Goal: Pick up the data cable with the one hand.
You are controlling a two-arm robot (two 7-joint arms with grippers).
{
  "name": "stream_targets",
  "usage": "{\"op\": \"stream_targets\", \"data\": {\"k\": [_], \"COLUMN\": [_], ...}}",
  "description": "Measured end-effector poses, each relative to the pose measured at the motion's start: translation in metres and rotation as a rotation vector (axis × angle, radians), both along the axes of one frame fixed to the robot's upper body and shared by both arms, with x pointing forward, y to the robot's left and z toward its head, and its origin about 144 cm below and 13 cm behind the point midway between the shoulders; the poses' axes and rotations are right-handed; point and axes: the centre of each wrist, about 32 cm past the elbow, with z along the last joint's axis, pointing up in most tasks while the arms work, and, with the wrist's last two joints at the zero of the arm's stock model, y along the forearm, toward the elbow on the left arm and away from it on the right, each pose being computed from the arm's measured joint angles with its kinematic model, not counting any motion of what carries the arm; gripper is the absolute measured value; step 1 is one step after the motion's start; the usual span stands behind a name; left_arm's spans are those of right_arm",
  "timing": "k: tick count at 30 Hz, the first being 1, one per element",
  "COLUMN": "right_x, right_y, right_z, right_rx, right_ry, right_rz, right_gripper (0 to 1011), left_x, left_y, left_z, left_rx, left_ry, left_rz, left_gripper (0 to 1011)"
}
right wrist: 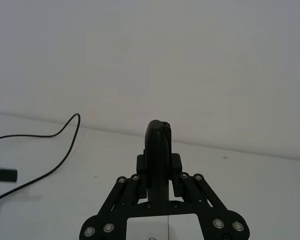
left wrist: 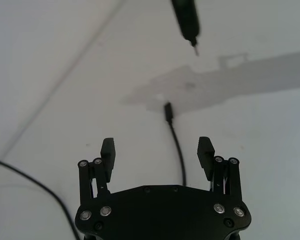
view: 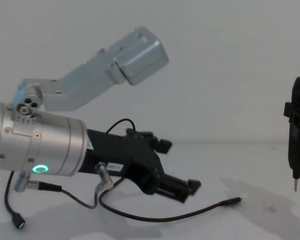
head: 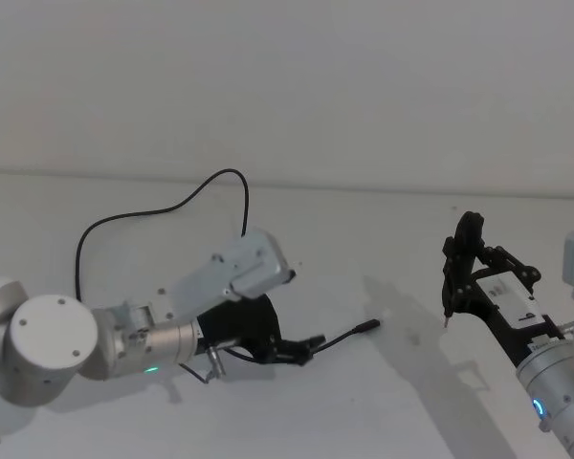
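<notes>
The data cable (head: 228,174) is thin and black and loops across the white table. Its slim plug (head: 371,325) lies just beyond my left gripper (head: 308,348). In the left wrist view the cable (left wrist: 179,155) runs between the spread fingers (left wrist: 107,151) of the left gripper (left wrist: 156,146), which is open and low over it. From the chest view the cable (view: 165,218) curves under the left gripper (view: 187,189), and its wider plug (view: 17,221) lies at the near left. My right gripper (head: 462,263) hangs off to the right, apart from the cable.
The right gripper (right wrist: 159,162) is shut on a dark pen-like tool (right wrist: 157,137), whose pointed tip (view: 295,189) hovers above the table right of the slim plug. A short dark wire (view: 65,194) joins the left wrist's silver plugs. The table meets a white wall (head: 364,86) behind.
</notes>
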Motion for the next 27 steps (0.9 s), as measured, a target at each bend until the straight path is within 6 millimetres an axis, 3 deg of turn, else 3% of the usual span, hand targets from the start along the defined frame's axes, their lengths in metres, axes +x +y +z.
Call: {"op": "stream_targets", "data": {"k": [27], "right_x": [0.0], "right_y": [0.0], "right_z": [0.0], "right_rx": [0.0], "right_ry": [0.0], "right_rz": [0.0], "right_gripper": [268], "left_x": [0.027], "left_y": [-0.033], "left_z": [0.006], "left_rx": [0.11], "left_ry": [0.152], "left_rz": [0.008], "left_gripper": [1002]}}
